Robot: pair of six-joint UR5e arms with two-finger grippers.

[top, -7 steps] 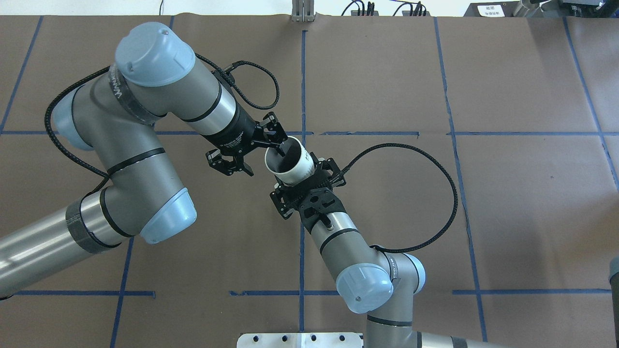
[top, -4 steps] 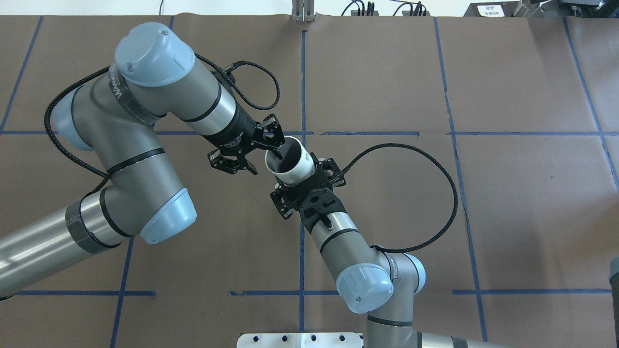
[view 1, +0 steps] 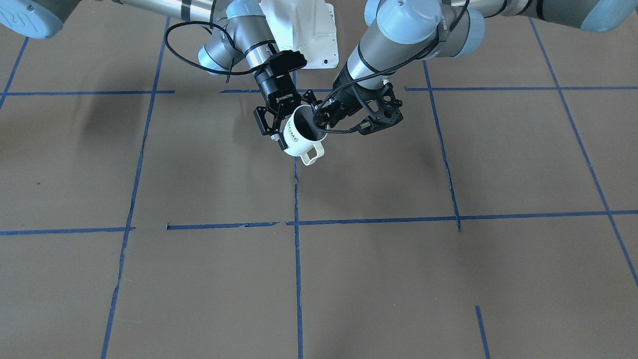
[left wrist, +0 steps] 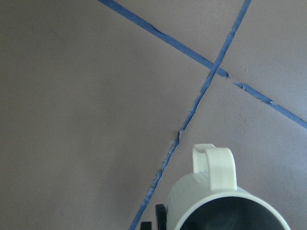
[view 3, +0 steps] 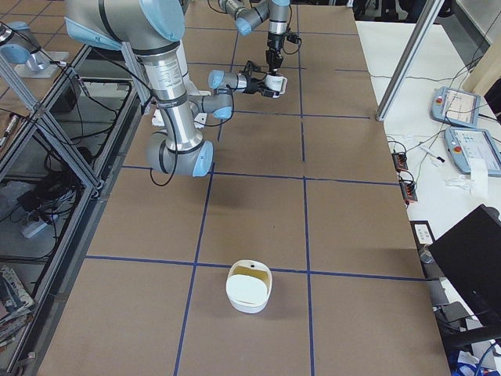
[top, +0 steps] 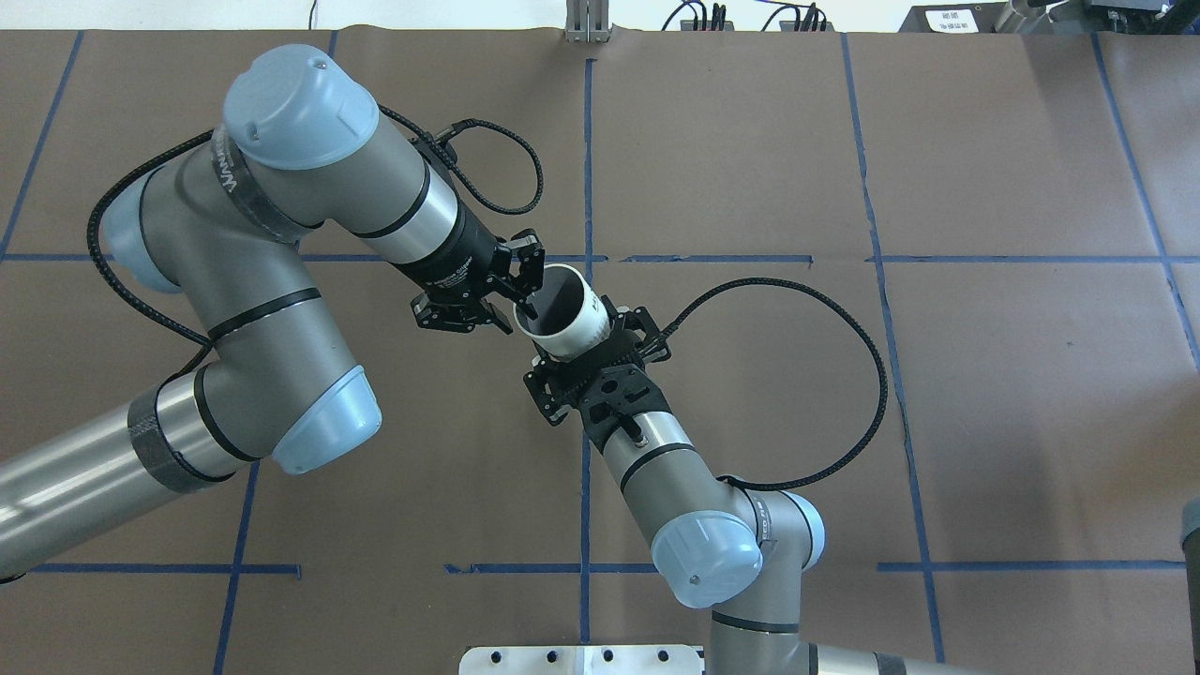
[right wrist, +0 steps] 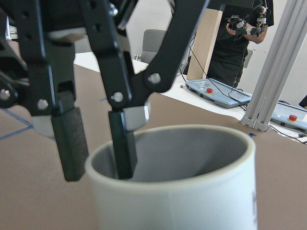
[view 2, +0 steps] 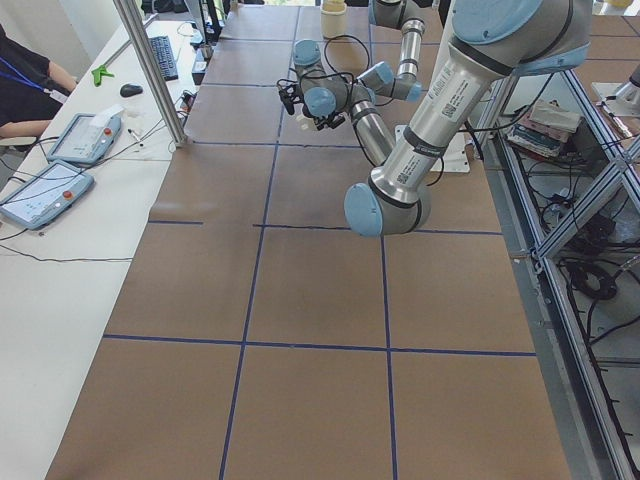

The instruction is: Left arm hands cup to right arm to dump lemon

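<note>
The cup (top: 586, 328), a white smooth mug lettered "HOME", hangs tilted above the table (top: 984, 403), handle down in the front view (view 1: 299, 140). My right gripper (top: 592, 349), lettered ROBOTIQ (view 1: 288, 124), is shut on the mug's body. My left gripper (top: 517, 314) straddles the rim, one finger inside and one outside, closed in on the wall; its fingers (right wrist: 69, 143) show close up in the right wrist view over the cup (right wrist: 192, 201). The left wrist view shows the cup's handle and rim (left wrist: 216, 191). The grey inside shows no lemon; the lemon is hidden.
A white bowl (view 3: 249, 288) with a yellowish inside stands far off toward the table's right end. Blue tape lines (top: 586, 169) grid the brown table. Operators' pendants (view 3: 458, 106) lie on a side desk. A white base plate (view 1: 304, 30) sits between the arms.
My left gripper's fingers have closed in from wide open to pinch the cup's rim. The cup and right gripper have stayed put.
</note>
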